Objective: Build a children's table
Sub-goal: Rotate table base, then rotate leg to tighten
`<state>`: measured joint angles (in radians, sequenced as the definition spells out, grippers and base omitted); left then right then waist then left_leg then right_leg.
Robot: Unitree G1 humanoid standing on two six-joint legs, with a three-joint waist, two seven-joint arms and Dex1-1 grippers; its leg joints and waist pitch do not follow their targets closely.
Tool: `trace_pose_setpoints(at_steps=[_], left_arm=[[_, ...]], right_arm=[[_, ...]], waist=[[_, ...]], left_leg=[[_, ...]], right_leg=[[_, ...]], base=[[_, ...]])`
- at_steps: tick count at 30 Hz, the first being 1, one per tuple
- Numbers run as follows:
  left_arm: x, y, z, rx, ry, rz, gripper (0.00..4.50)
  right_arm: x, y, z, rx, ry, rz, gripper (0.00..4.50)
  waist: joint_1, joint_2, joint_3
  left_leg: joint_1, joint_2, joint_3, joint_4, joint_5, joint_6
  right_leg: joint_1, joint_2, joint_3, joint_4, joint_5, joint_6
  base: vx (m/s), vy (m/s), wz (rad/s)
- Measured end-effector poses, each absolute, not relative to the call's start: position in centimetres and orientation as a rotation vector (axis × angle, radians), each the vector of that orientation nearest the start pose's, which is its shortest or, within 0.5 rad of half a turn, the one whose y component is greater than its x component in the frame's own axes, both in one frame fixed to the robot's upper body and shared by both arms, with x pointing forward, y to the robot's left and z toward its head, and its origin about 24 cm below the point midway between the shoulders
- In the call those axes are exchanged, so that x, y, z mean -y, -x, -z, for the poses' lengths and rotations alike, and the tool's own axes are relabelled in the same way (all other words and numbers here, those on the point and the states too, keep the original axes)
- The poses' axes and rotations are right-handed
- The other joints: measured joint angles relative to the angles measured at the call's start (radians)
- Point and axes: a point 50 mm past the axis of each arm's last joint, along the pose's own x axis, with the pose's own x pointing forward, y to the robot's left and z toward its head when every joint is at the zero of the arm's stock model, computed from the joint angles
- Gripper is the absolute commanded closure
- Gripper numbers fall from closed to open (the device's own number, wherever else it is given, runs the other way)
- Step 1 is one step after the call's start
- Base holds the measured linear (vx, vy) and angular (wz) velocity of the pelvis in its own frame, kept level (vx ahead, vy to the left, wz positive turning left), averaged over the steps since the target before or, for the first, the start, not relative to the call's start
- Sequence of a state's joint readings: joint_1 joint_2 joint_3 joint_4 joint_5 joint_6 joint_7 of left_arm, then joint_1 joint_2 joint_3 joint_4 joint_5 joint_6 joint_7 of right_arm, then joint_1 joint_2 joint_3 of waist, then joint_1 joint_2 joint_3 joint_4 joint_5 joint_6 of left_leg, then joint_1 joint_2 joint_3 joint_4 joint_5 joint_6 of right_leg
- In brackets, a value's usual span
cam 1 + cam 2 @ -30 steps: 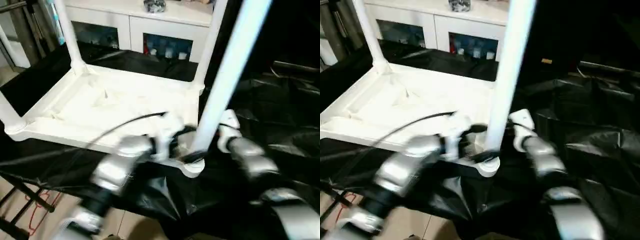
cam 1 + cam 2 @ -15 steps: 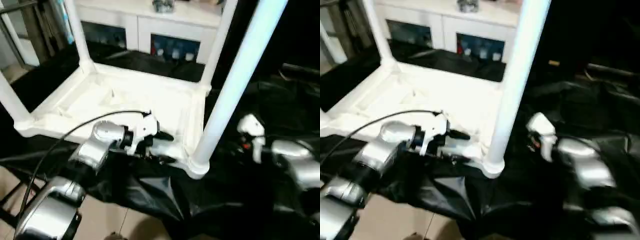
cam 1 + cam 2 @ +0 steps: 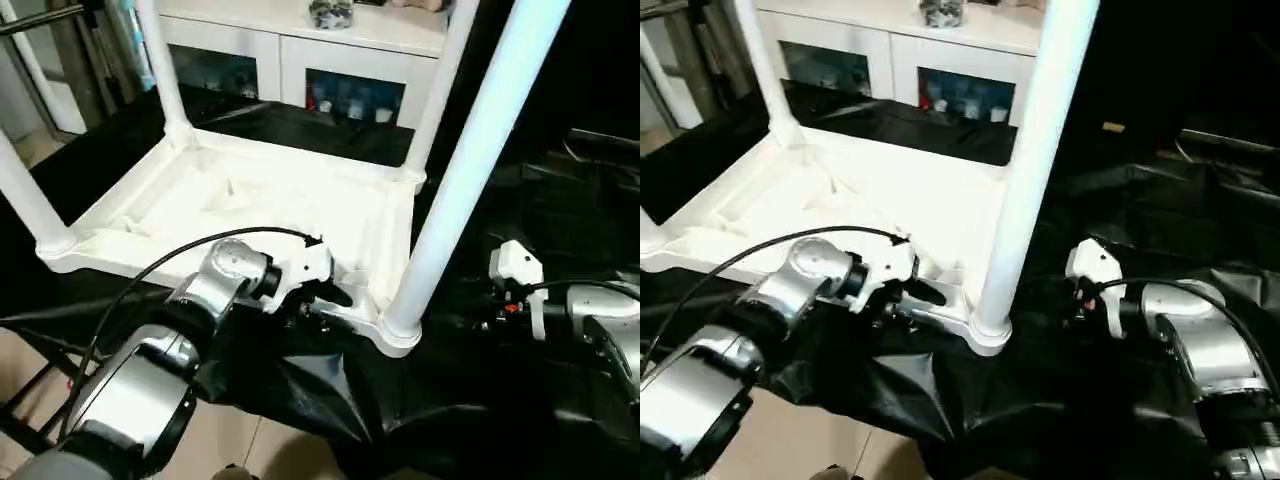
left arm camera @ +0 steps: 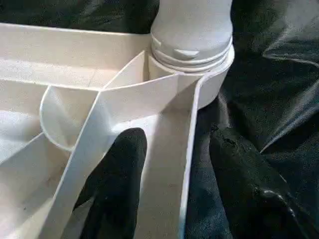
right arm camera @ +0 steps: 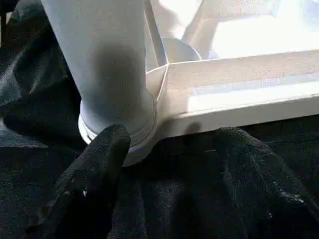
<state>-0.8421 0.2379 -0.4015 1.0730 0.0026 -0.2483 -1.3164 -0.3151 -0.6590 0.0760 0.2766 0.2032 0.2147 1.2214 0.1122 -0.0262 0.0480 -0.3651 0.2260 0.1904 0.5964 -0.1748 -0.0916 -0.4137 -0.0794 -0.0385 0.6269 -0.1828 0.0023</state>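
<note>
Table [image 3: 250, 195] upside down, 4 legs up. Left gripper [image 4: 172, 164] straddles rim by near leg [image 3: 470, 170]; right gripper [image 5: 169, 169] gapes, holding nothing.

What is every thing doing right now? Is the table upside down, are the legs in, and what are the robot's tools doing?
Tabletop: upside down on the black sheet, ribbed side up.
Four legs: all standing upright in the corner sockets.
Left tool: fingers astride the tabletop's near rim, one inside, one outside.
Right tool: open, beside the nearest leg's base, holding nothing.
Cabinet: glass doors shut.
</note>
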Motion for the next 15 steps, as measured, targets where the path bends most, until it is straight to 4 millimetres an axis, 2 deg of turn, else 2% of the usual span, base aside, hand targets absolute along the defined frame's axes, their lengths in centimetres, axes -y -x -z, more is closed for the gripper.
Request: trace_pose_setpoints(at_steps=[5,9,10,15], left_arm=[[-9.64,-33.33,-5.1,-0.431,-0.441,1.597,2.86],[-9.72,-33.38,-5.15,-0.446,-0.455,1.609,3.08],[-9.76,-33.4,-5.16,-0.449,-0.458,1.611,3.31],[-9.84,-33.47,-5.22,-0.467,-0.491,1.62,3.64]], right_arm=[[22.86,-27.53,-7.42,-0.451,0.269,-1.117,1.33],[22.71,-27.47,-7.5,-0.457,0.245,-1.123,1.33],[22.71,-27.45,-7.47,-0.461,0.24,-1.123,1.06],[22.69,-27.35,-7.2,-0.495,0.207,-1.123,0.73]], waist=[[-0.001,0.002,0.0],[-0.001,0.002,-0.001],[-0.001,0.002,-0.001],[-0.001,0.002,-0.001]], left_leg=[[0.0,0.0,0.0,0.0,0.0,0.0],[0.0,0.0,0.0,0.0,0.0,0.0],[0.0,0.0,0.0,0.0,0.0,0.0],[0.0,0.0,0.0,0.0,0.0,0.0]], right_leg=[[0.0,0.0,0.0,0.0,0.0,0.0],[0.0,0.0,0.0,0.0,0.0,0.0],[0.0,0.0,0.0,-0.001,0.0,0.0],[0.0,0.0,0.0,-0.001,0.0,0.0]], base=[[0.0,0.0,0.0],[0.0,0.0,0.0],[0.0,0.0,0.0],[0.0,0.0,0.0]])
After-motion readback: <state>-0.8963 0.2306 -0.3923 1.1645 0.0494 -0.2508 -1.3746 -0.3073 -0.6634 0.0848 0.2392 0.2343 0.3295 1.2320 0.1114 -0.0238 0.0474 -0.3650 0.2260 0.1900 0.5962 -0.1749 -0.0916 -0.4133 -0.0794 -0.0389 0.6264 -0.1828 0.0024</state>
